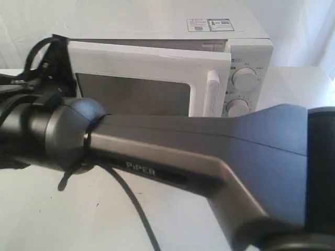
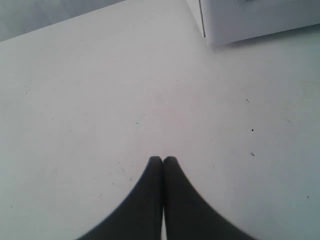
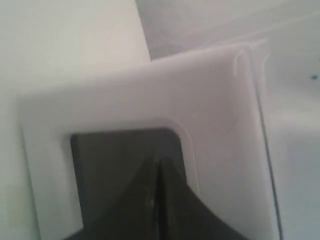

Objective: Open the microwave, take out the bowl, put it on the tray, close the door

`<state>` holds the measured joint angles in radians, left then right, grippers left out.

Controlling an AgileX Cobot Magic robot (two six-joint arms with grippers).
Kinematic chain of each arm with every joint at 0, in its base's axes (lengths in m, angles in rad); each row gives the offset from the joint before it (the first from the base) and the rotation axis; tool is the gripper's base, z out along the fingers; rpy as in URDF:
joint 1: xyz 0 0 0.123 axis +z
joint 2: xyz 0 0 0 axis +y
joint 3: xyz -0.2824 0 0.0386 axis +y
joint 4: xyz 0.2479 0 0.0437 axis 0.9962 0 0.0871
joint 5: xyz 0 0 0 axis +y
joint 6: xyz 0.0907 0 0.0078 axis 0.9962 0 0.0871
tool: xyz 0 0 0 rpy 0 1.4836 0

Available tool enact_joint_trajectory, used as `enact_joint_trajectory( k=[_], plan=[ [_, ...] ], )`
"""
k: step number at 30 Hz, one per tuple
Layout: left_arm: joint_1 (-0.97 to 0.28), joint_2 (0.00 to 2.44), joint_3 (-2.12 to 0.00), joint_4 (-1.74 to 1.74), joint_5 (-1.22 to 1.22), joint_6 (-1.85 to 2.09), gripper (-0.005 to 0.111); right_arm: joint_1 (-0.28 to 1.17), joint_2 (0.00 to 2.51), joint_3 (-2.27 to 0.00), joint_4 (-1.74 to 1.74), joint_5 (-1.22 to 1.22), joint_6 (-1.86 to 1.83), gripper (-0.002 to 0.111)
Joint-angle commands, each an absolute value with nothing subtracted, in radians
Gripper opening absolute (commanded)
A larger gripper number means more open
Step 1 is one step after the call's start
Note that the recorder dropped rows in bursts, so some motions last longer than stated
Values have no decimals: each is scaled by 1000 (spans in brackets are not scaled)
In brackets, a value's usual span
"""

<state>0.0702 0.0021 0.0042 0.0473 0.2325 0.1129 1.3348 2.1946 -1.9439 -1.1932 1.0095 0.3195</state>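
The microwave (image 1: pixel 251 57) stands at the far side of the desk (image 1: pixel 52 219), and several things lie nearer to you.

Nearest in the exterior view, a thick grey arm link (image 1: pixel 199 151) marked "PiPER" crosses almost the whole picture. A black cable (image 1: pixel 133 204) hangs from it over the white desk.

In the left wrist view, the left gripper (image 2: pixel 162 160) hovers over bare desk. Its jaws are pressed together with nothing between them. A white lower corner of the microwave (image 2: pixel 250 20) shows a little beyond them.

In the right wrist view, the right gripper (image 3: pixel 159 162) has its jaws also closed tight and empty. The tips point at the dark window (image 3: pixel 125 165) of the door (image 3: pixel 200 100). You cannot tell if they touch the glass.

Behind the arm in the exterior view, the door (image 1: pixel 146 65) seems to be a little ajar, with a thin dark gap along its top edge. Its vertical bar handle (image 1: pixel 213 93) is on the right side of the door. Just beside the handle are the two round knobs, upper (image 1: pixel 245 78) and lower (image 1: pixel 238 107). Coloured stickers (image 1: pixel 209 24) lie on the microwave's top.
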Motion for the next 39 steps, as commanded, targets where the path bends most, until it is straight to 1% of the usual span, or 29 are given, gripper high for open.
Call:
enact_joint_trajectory(
  k=[1, 7, 12, 17, 20, 24, 29, 31, 36, 39],
  plan=[
    [69, 0, 0, 45, 231, 109, 0, 1227, 2197, -1941, -1159, 1208, 272, 0],
    [69, 0, 0, 45, 231, 109, 0, 1076, 2195, -1941, -1147, 1221, 272, 0],
    [69, 0, 0, 45, 231, 109, 0, 1005, 2191, -1941, -1139, 1221, 274, 0],
    [69, 0, 0, 45, 231, 109, 0, 1013, 2155, -1941, -1011, 1221, 233, 0],
    [69, 0, 0, 45, 231, 109, 0, 1050, 2086, -1941, -810, 1221, 91, 0],
    [69, 0, 0, 45, 231, 109, 0, 1118, 1904, -1941, -540, 1179, -51, 0],
    [69, 0, 0, 45, 231, 109, 0, 1192, 1653, -1941, -538, 1221, -38, 0],
    [69, 0, 0, 45, 231, 109, 0, 1209, 1544, -1941, -527, 1221, 19, 0],
    [69, 0, 0, 45, 231, 109, 0, 1217, 1308, -1941, -458, 1221, 180, 0],
    [69, 0, 0, 45, 231, 109, 0, 1217, 1193, -1941, -458, 1221, 191, 0]
  ],
)
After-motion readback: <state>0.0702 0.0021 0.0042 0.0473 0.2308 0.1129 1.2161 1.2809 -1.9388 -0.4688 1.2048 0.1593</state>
